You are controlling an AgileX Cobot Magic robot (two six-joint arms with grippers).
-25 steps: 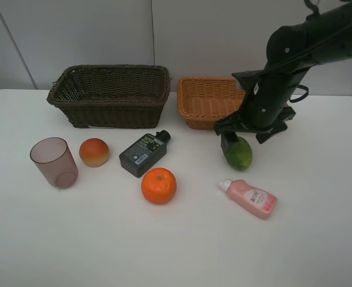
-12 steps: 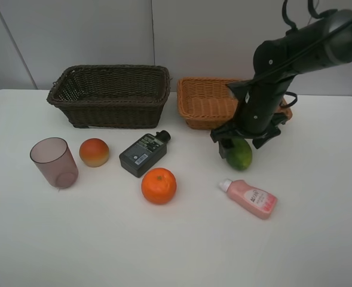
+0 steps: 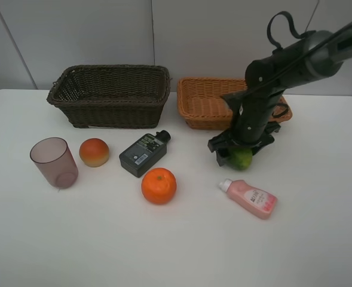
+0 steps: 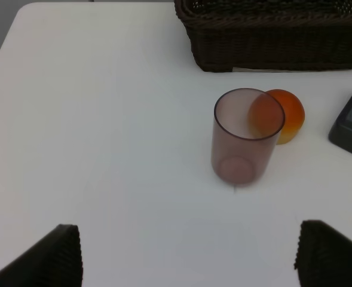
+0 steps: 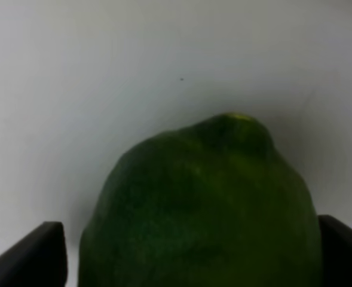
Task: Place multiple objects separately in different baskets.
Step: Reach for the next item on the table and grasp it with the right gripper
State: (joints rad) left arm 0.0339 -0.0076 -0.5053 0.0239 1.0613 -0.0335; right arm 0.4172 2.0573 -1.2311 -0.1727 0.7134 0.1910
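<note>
Now, the right arm is down low just in front of the tan basket. Its fingers are spread either side of the lime. They stand well apart, with a sliver of white showing beside one of them, so there's no squeeze on the fruit. The lime sits on the tabletop close to that tan basket, and the pink bottle lies on its side a little nearer the front edge.

Over on the other side, the left fingers are wide open with nothing between them, hanging over bare tabletop short of the cup. The cup stands upright with the peach right behind it, part of it seen through the cup's wall. The dark bottle lies flat near the middle, the orange just in front of it. The dark basket sits at the back, next to the tan one.
</note>
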